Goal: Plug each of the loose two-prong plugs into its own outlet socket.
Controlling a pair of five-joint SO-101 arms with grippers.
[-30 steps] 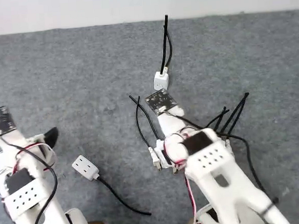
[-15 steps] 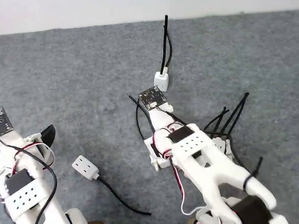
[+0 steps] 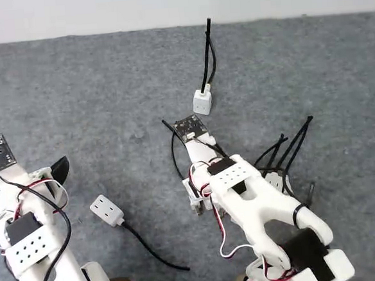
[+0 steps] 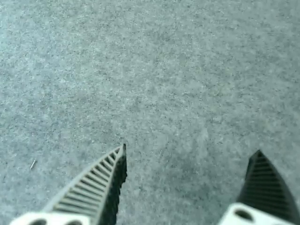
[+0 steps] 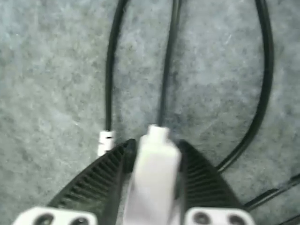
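My right gripper (image 5: 155, 144) is closing on a white two-prong plug (image 5: 155, 168), whose black cable runs away over the carpet. A second small white plug (image 5: 106, 138) lies just beside it. In the high view the first plug (image 3: 192, 197) shows at the left edge of the right arm. One white outlet socket (image 3: 202, 102) sits further back on a black cord. Another outlet socket (image 3: 107, 210) lies between the two arms. My left gripper (image 4: 187, 173) is open over bare carpet, at the lower left (image 3: 56, 171).
A bundle of black cables (image 3: 284, 148) spreads out to the right of the right arm. Grey carpet (image 3: 94, 89) covers the whole work surface, and a pale wall (image 3: 165, 7) borders it at the back.
The right arm's body has swung left and folded over its gripper, which stays at the plug. The left arm has barely moved.
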